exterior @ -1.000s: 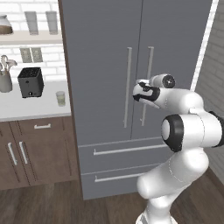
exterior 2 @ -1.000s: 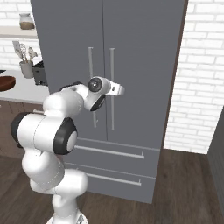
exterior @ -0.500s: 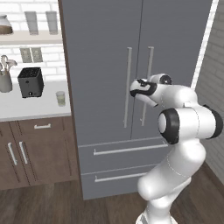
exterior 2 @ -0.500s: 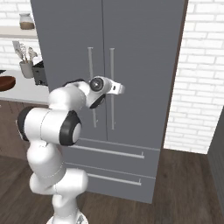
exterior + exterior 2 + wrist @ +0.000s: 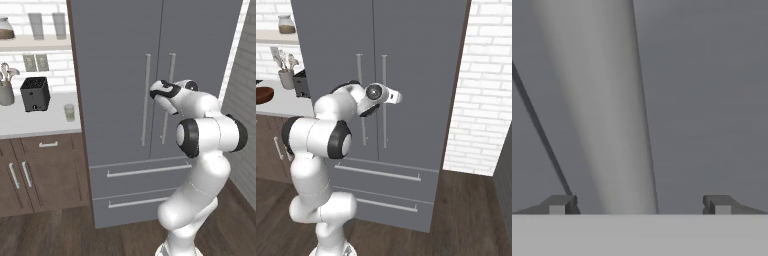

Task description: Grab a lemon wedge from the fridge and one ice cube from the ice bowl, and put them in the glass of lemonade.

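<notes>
Fridge (image 5: 115, 75): you face the tall grey two-door unit, both doors shut, two drawers below; it takes up the middle of both base views.
Room: brown wood floor at 6 o'clock; white brick wall (image 5: 486, 85) at 3 o'clock of the fridge in the right base view.
Counter (image 5: 30, 120): white top over brown cupboards, at 9 o'clock of the fridge.
Obstruction: the shut doors stand between you and any contents; the lemon wedge cannot be located.
Bar handles: two vertical silver bars flank the door seam. In the hand view one handle (image 5: 607, 115) runs from 12 to 6 o'clock, between the fingertips and nearer the left one.
Gripper (image 5: 639, 205): jaws spread wide, holding nothing, either side of that handle, without visible contact.
Black toaster (image 5: 35, 93): on the counter.
White utensil crock (image 5: 6, 90): at 9 o'clock of the toaster.
Ice bowl (image 5: 262, 95): reddish-brown, at the left edge of the right base view, well apart from the gripper.
Glass of lemonade (image 5: 69, 112): on the counter, near the fridge side, seen in the left base view.
Shelf: two taller glasses (image 5: 36, 25) above the counter.
</notes>
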